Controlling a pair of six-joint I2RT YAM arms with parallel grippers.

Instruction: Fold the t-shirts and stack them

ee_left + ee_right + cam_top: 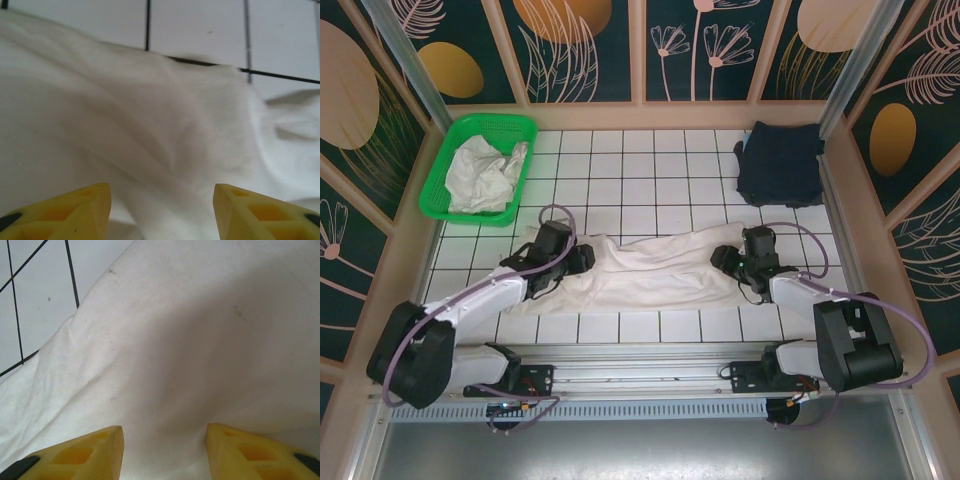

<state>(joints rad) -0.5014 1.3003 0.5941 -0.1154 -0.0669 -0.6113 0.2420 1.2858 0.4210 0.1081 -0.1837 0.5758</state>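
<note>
Off-white wrinkled cotton t-shirt (655, 272) — laid flat — is best gripped evenly (at matching edges); left gripper (162, 194) and right gripper (165, 436) are unclenched, empty.

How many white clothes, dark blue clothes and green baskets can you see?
White clothes: 2, the spread t-shirt between the arms and the crumpled white bundle in the basket
Dark navy clothes: 1, the folded navy pile; I cannot tell how many shirts are in it
Green baskets: 1, the green basket
Total: 4
</note>
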